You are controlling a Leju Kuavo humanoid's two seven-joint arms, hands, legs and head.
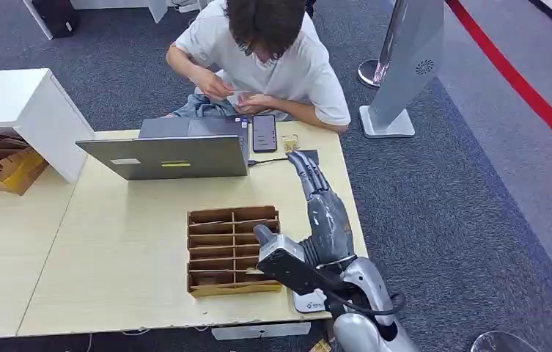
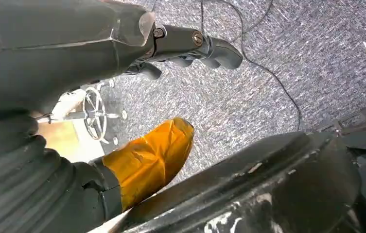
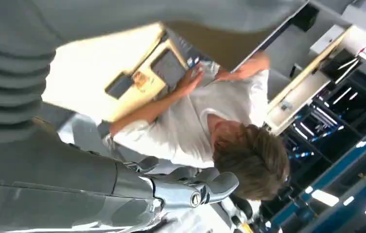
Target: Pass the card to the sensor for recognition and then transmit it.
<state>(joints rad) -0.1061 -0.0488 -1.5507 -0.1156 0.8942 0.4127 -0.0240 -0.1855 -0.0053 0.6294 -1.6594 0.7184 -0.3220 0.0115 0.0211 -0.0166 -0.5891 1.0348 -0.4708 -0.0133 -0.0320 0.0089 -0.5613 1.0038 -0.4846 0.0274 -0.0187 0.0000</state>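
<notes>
Light wood forms the desk (image 1: pixel 111 249), which carries a brown divided cardboard tray (image 1: pixel 232 249) at its centre, a grey laptop (image 1: pixel 166 150) at 11 o'clock from the tray and a dark phone (image 1: pixel 264 133) at 12 o'clock. The right hand (image 1: pixel 317 194) is extended over the desk's 3 o'clock side, fingers straight and close together, holding nothing; its fingertips (image 1: pixel 296 158) point toward a flat dark pad (image 1: pixel 309 155) and a small yellowish item (image 1: pixel 289 141) at the far corner — judged to be the sensor zone, though this cannot be confirmed. The card (image 1: pixel 237 93) appears to be the small pale item between the hands of the seated person (image 1: pixel 265 59) at 12 o'clock; it is too small to identify with certainty. The reach is judged a ready posture for receiving the card. The left hand (image 2: pixel 190 46) hangs beside the body above grey carpet, fingers curled inward with nothing in them. Open room: the right arm runs between the tray's 3 o'clock wall and the desk edge — a narrow lane. Beyond that edge lies bare carpet, with a white kiosk stand (image 1: pixel 405 66) at 2 o'clock, well apart.
</notes>
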